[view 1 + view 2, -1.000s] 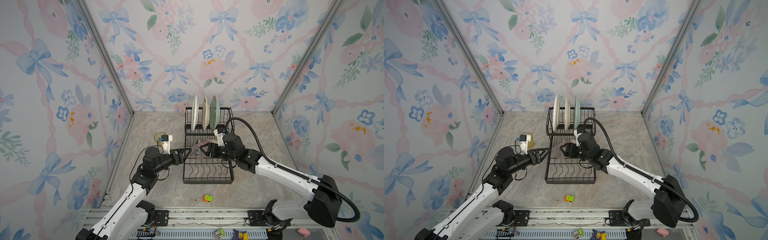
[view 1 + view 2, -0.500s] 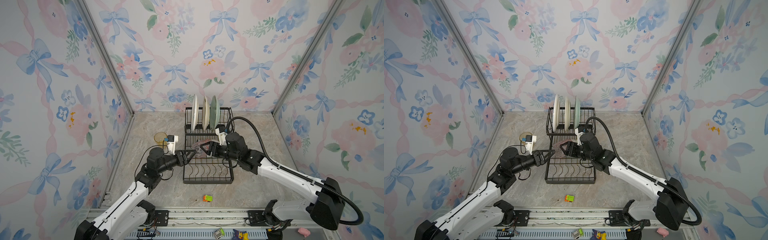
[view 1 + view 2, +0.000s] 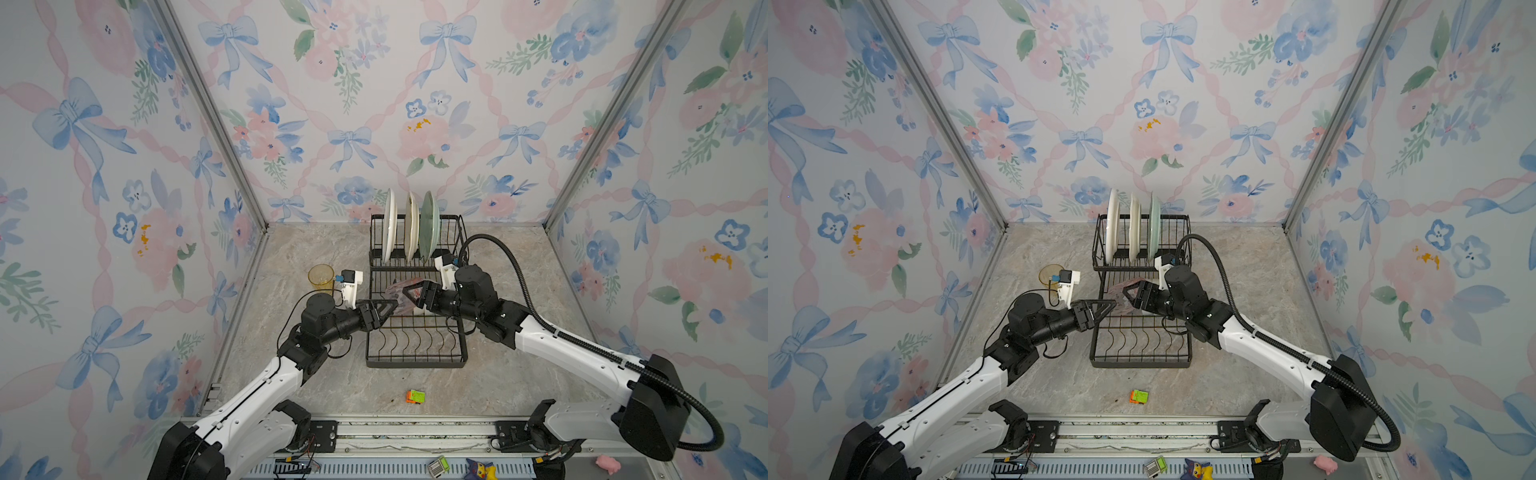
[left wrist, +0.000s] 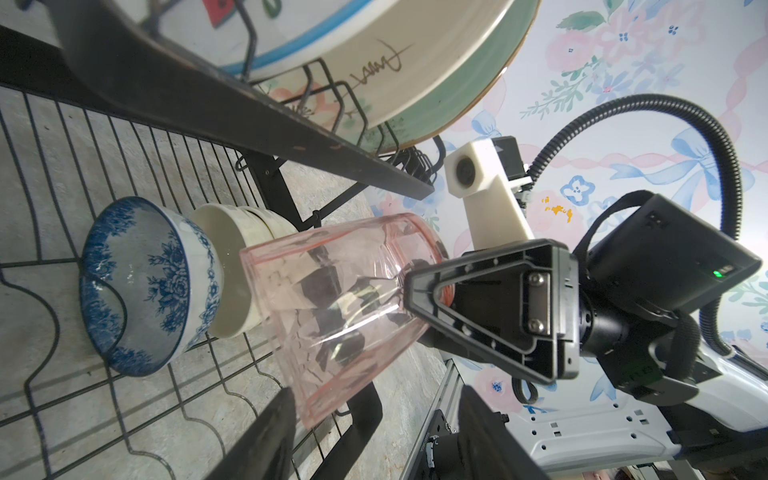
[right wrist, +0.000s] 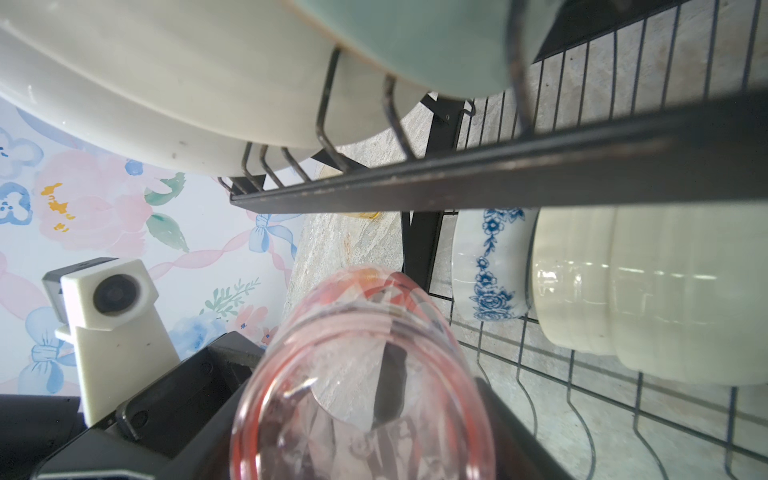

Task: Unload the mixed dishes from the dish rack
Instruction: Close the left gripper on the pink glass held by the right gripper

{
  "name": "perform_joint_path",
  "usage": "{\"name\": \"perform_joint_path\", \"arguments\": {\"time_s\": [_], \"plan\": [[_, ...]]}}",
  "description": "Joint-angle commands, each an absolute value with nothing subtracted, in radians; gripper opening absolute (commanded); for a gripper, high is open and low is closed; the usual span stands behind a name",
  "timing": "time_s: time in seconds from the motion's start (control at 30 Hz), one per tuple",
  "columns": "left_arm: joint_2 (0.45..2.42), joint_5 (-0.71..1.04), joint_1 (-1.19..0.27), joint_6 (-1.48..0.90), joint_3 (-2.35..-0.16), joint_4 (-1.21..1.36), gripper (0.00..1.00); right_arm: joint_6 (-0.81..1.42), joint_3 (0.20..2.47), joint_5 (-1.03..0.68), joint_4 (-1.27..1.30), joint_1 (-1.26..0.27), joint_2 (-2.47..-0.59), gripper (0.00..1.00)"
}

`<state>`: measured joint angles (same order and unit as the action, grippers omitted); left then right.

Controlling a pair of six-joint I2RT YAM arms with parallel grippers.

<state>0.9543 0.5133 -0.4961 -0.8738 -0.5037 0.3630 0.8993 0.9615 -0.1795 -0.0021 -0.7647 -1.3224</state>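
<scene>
Over the dish rack point(image 3: 415, 365), right claw point(image 3: 406, 292) clamps one pink tumbler point(image 4: 332, 307) lying sideways, mouth toward the parted, empty left claw point(image 3: 390, 311); three plates point(image 3: 410, 224), three bowls point(image 4: 137, 286) racked.

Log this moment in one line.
right gripper: holds pink tumbler sideways | left gripper: open, near its rim | dish rack: plates, bowls inside

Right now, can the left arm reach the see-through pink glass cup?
Probably yes: the left gripper, jaws open, faces the mouth of the see-through pink glass cup with nothing between, though the right gripper clamps its base.
</scene>
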Motion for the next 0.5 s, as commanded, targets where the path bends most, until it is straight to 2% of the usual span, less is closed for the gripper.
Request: {"name": "perform_joint_path", "arguments": {"time_s": [0.0, 0.47], "plan": [[0.978, 0.534, -0.506, -0.885, -0.506, 0.43, 0.62, 0.91, 0.957, -0.215, 0.052, -0.763, -1.31, 0.72], [1.023, 0.544, -0.516, -0.899, -0.508, 0.507, 0.61, 0.918, 0.948, -0.224, 0.053, -0.762, -1.303, 0.72]]}}
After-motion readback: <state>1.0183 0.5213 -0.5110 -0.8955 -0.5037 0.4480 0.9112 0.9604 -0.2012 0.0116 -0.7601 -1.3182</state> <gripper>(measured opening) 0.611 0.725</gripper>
